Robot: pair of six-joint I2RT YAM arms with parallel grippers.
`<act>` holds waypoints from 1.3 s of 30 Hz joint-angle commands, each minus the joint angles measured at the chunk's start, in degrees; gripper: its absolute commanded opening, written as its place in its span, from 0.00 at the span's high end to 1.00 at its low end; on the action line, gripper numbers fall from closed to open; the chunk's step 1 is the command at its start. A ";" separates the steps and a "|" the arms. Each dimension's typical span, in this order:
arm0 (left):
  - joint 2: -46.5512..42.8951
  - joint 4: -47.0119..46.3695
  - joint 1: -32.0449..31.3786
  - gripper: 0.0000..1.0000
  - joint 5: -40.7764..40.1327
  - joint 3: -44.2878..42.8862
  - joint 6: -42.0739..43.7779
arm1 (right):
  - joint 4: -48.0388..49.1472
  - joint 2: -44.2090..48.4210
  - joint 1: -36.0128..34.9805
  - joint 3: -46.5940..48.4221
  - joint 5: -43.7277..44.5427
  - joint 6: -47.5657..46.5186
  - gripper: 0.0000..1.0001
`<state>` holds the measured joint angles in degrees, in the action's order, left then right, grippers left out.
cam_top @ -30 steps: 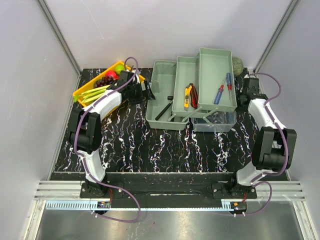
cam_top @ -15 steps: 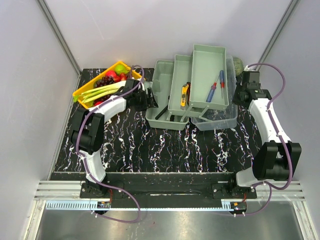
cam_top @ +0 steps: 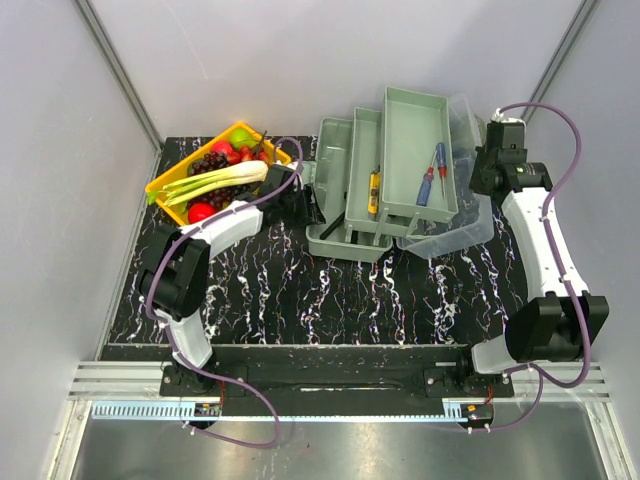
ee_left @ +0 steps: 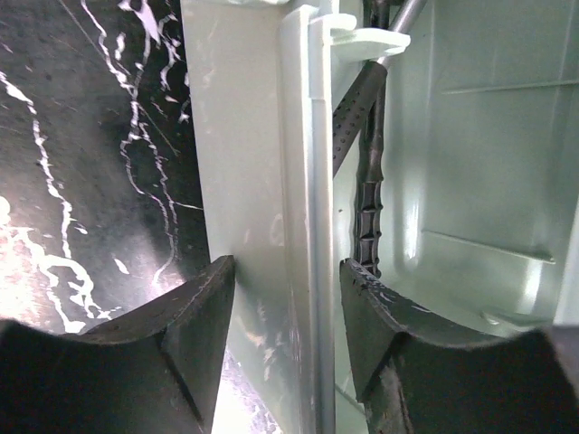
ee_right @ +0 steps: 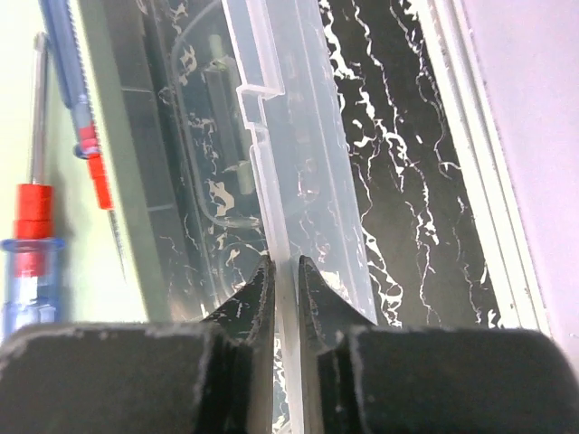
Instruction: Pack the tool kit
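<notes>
The pale grey-green toolbox stands open at the back of the table, its fold-out trays stepped up to the right. Red and blue screwdrivers lie in the top tray, and they also show in the right wrist view. A yellow cutter lies in the middle tray. My left gripper straddles the box's left wall, one finger on each side. A black tool handle lies inside. My right gripper is shut on the edge of the clear lid, which is tilted up.
A yellow tray of fruit and vegetables sits at the back left, just behind my left arm. Grey walls close in the back and both sides. The black marbled tabletop lies in front of the toolbox.
The right gripper has risen and moved back, lifting the clear lid from flat to tilted. The toolbox has turned and shifted slightly, and the left gripper has moved right and nearer with its wall.
</notes>
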<state>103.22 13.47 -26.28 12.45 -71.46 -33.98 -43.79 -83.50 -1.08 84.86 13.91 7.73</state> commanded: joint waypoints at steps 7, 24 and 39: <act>1.37 -7.23 -3.77 0.52 2.49 2.99 -7.15 | -0.06 0.71 -5.42 13.13 8.93 0.45 1.00; 3.57 -9.78 -7.91 0.49 3.11 1.76 -11.55 | -7.80 -3.68 -18.68 25.26 19.74 4.22 1.00; 1.73 -4.78 -7.82 0.41 1.53 -1.49 -11.55 | -13.33 -13.25 -30.81 33.78 30.46 10.20 1.00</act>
<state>106.89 10.04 -32.82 12.21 -69.54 -43.92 -59.66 -94.19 -28.47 113.47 39.77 12.10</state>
